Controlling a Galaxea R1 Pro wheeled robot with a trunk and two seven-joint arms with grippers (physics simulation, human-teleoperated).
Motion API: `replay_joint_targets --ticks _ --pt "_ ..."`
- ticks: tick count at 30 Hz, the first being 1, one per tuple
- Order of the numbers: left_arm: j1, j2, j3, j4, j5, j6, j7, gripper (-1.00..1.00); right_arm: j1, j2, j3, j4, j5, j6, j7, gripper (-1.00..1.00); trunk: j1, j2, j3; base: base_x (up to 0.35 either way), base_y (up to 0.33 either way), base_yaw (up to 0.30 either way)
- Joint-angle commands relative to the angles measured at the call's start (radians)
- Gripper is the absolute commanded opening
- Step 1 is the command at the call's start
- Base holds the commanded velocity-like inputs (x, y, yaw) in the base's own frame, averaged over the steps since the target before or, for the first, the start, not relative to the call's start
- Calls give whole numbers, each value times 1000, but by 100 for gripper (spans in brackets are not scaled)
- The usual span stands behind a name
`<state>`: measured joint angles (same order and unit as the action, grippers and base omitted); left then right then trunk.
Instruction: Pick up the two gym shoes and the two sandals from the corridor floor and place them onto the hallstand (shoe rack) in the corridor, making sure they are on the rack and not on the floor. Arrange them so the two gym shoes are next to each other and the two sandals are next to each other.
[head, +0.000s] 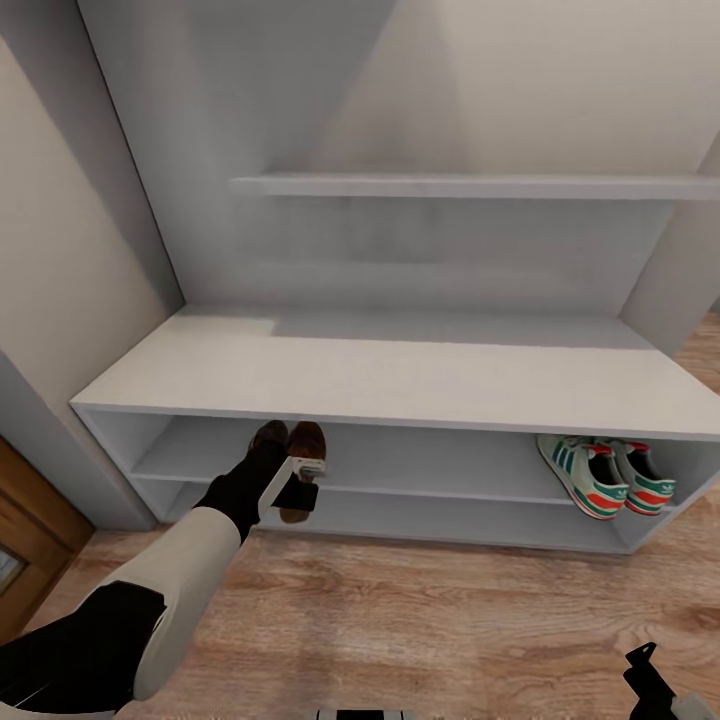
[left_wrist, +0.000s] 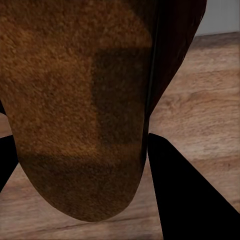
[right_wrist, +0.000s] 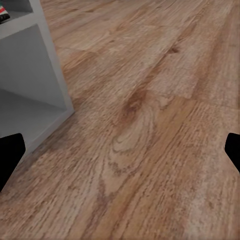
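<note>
Holding a sandal (head: 303, 470) in my left gripper (head: 300, 492), fingers (left_wrist: 185, 195) clenched either side of its sole at the hallstand's (head: 400, 380) upper shelf opening. Second sandal (head: 266, 440) sits just beside it on that shelf, past the fingertips. Both gym shoes (head: 605, 475) sit side by side at the shelf's far right end. My right gripper (right_wrist: 120, 150) hangs spread wide over the corridor floor (right_wrist: 150, 125), nothing between the fingers
</note>
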<state>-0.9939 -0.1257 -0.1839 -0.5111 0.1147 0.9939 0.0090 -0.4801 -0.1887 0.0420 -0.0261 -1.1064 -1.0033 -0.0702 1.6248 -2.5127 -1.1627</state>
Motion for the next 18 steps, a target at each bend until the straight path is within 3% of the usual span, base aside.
replay_joint_targets --ticks 1,13,18 --pt "0 0 0 -1 -3 0 -2 -100 0 0 0 0 0 0 0 100 0 0 -4 0 0 0" --pt "1 1 -1 -1 -3 -1 -3 -100 0 0 1 0 0 0 0 100 0 0 -4 2 0 0" --pt "1 1 0 -1 -3 -1 -3 -100 0 0 1 0 0 0 0 100 0 0 -4 206 0 0"
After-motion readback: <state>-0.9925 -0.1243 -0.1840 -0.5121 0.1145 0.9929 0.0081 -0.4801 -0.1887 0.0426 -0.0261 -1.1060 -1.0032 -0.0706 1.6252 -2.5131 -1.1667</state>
